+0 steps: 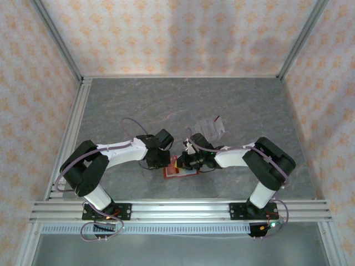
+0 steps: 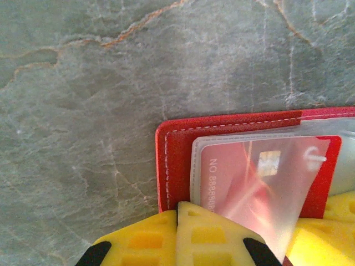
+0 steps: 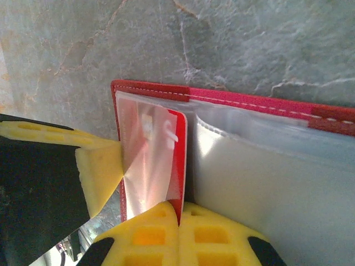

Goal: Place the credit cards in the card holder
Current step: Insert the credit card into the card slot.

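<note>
- Near the middle of the surface (image 1: 166, 105), between both arms, the red card holder (image 1: 178, 168) lies open, with one credit card (image 2: 238, 177) in a clear sleeve.
- Left jaws are closed at its edge. Right jaws are closed, pinching a sleeve leaf.
- We should hold that leaf taut and the pocket mouth wide.
- We read "NO 8888…" on the card.

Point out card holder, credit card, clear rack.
card holder (image 2: 173, 166), left wrist view, red stitched border.
credit card (image 2: 227, 173), left wrist view, printed face under the sleeve.
clear rack (image 1: 209, 128), top view, middle.
</note>
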